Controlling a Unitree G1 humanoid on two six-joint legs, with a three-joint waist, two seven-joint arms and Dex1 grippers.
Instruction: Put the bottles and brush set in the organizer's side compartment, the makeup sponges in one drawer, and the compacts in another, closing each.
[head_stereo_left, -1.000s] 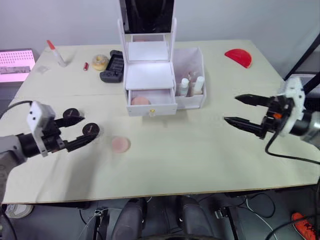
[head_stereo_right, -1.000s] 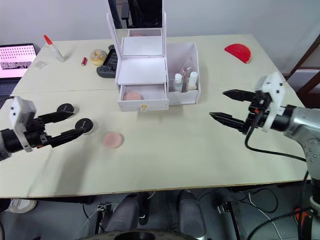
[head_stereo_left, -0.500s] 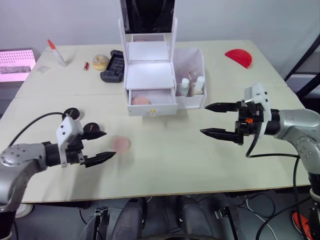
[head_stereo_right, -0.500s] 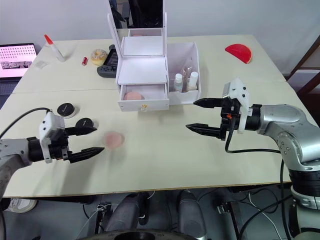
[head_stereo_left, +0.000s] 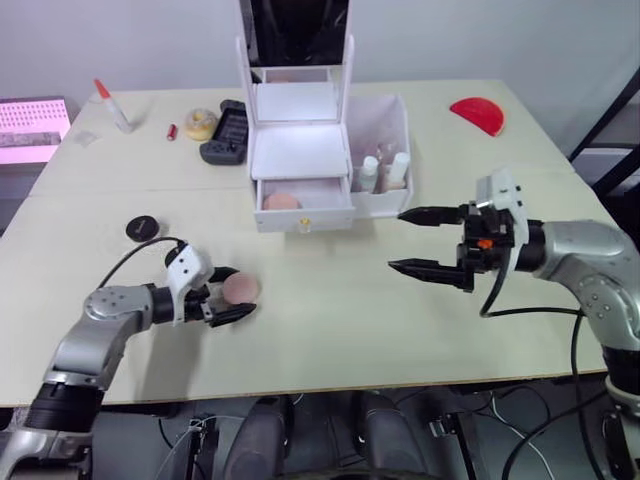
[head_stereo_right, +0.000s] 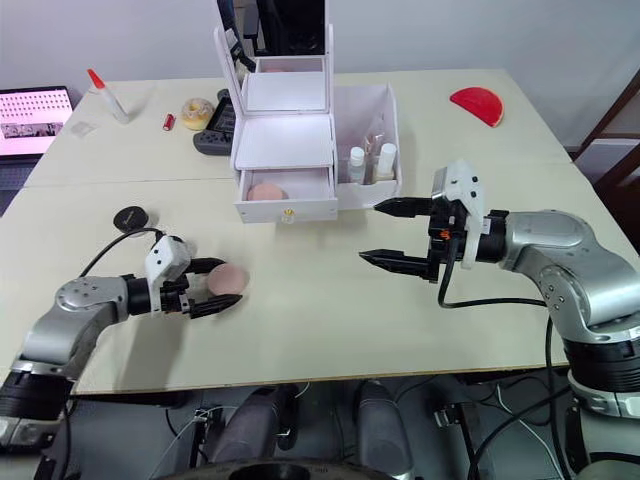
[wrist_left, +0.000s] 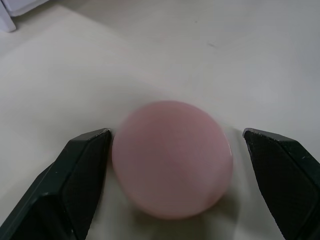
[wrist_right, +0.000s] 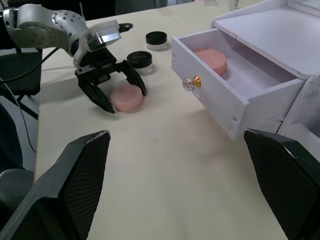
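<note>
While the right gripper hangs spread and empty at three o'clock, the left gripper, half a second ago short of it, now straddles a pink sponge, fingers unclenched. Beyond, at twelve o'clock, the organizer's open drawer holds the other sponge.

Pale wooden table, plain grey wall behind, dark floor below.

White organizer upright, lower drawer open with pink sponge inside; second sponge flat on table; two black-lidded compacts nearby.
</note>
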